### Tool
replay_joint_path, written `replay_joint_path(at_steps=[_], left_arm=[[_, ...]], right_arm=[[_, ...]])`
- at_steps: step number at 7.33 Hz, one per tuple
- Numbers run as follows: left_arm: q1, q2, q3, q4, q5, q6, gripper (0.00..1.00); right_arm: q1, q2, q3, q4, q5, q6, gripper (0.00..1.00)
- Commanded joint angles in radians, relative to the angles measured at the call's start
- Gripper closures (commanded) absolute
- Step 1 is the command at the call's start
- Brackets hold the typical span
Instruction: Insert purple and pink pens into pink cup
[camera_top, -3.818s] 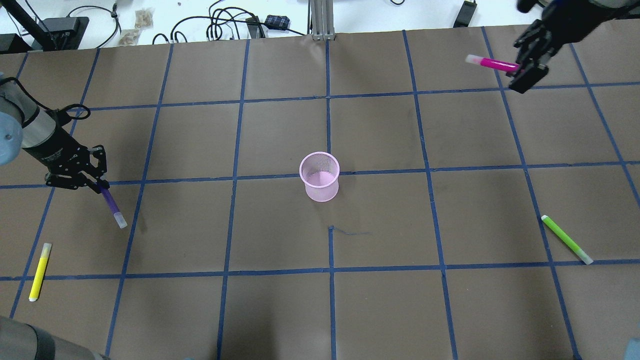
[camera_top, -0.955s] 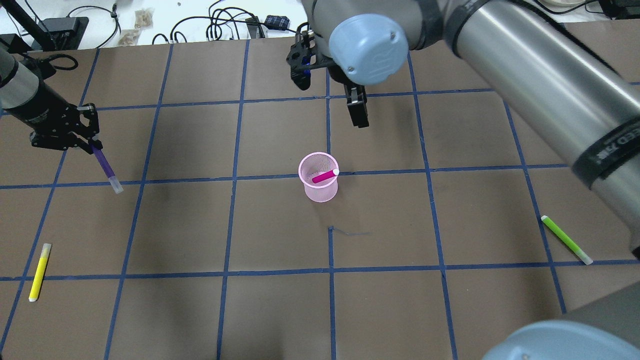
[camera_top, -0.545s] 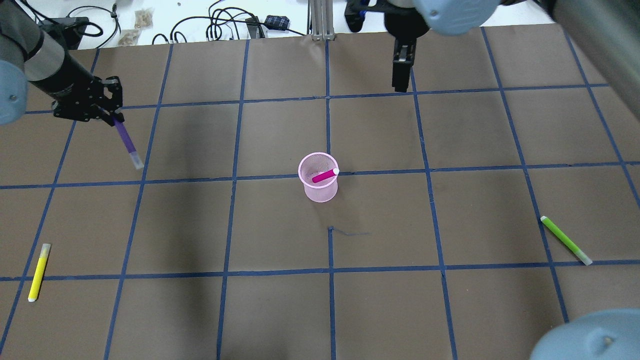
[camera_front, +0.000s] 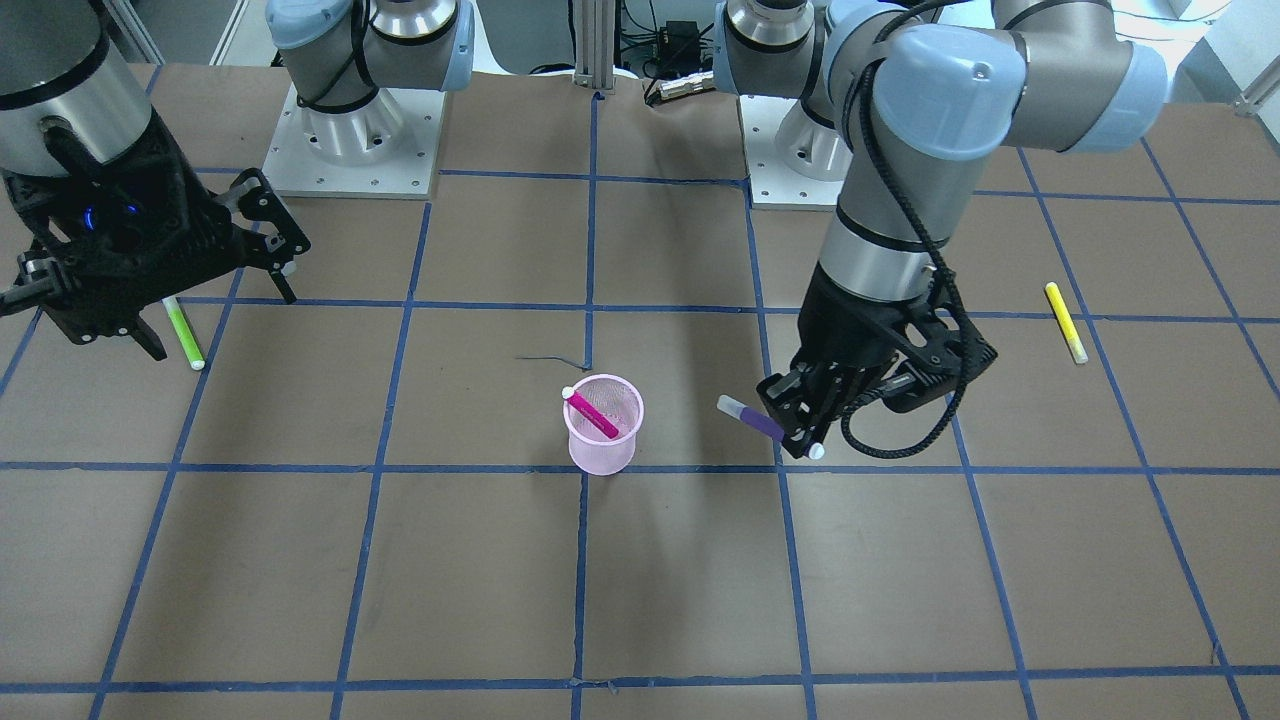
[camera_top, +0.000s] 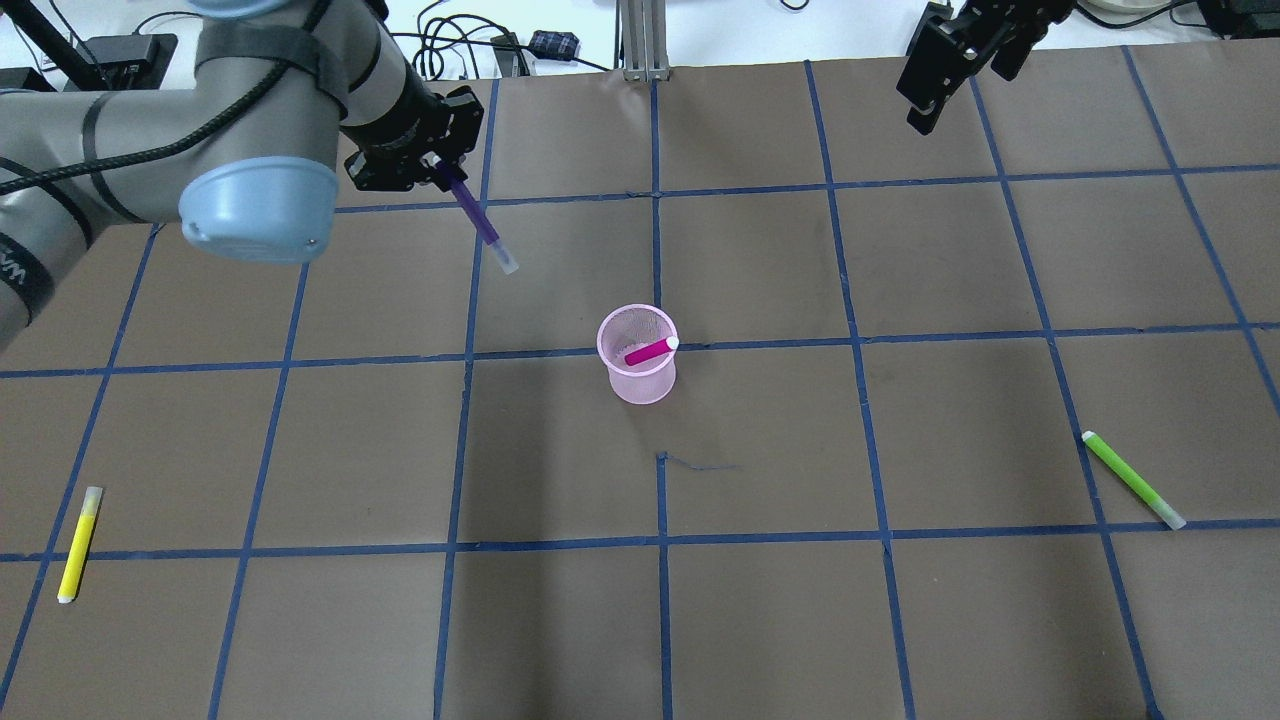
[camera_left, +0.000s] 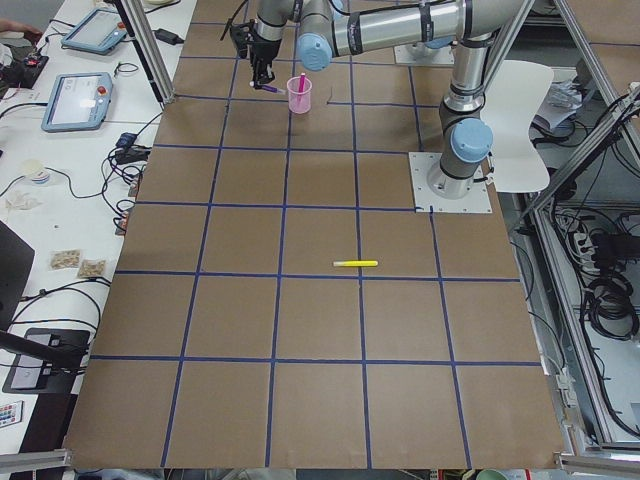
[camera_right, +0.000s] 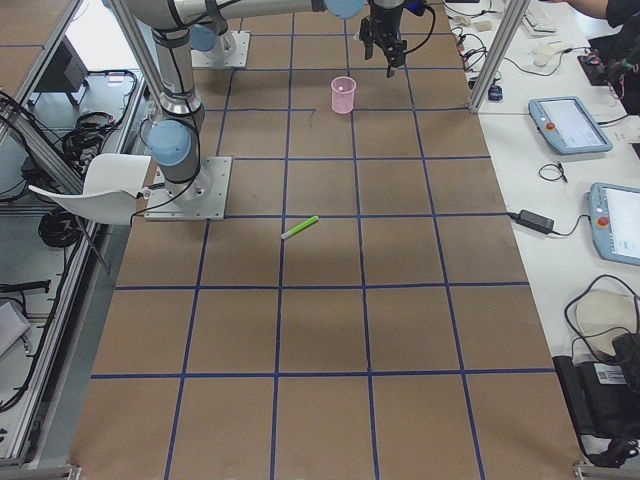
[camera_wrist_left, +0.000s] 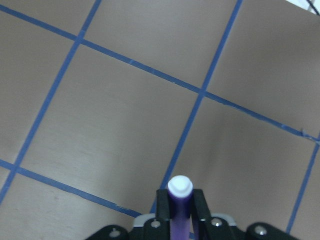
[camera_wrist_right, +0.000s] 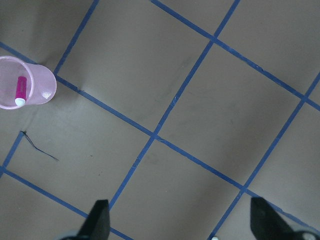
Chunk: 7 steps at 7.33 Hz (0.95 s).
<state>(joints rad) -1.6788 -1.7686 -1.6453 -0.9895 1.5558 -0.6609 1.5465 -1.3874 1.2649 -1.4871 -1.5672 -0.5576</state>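
Observation:
The pink mesh cup (camera_top: 638, 372) stands upright mid-table, also in the front view (camera_front: 601, 447) and the right wrist view (camera_wrist_right: 44, 90). The pink pen (camera_top: 650, 351) leans inside it, white cap at the rim. My left gripper (camera_top: 440, 172) is shut on the purple pen (camera_top: 480, 224), held in the air behind and to the left of the cup, white tip slanting down toward it; the left wrist view shows the pen (camera_wrist_left: 180, 200) between the fingers. My right gripper (camera_top: 950, 85) is open and empty, high at the far right.
A yellow pen (camera_top: 78, 545) lies at the near left of the table. A green pen (camera_top: 1133, 480) lies at the near right. A short dark thread (camera_top: 700, 464) lies just in front of the cup. Cables and boxes lie beyond the far edge.
The pink pen went from my right gripper into the cup; that gripper opened and pulled back to the far right. My left arm carried the purple pen from the left edge toward the cup.

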Motion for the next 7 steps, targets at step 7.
replay_joint_path(at_steps=[7], left_arm=[[-0.255,-0.035,-0.137,0.236,0.276,-0.448,1.0]], right_arm=[[0.006,-0.027,0.054,-0.01,0.01,0.047,0.0]])
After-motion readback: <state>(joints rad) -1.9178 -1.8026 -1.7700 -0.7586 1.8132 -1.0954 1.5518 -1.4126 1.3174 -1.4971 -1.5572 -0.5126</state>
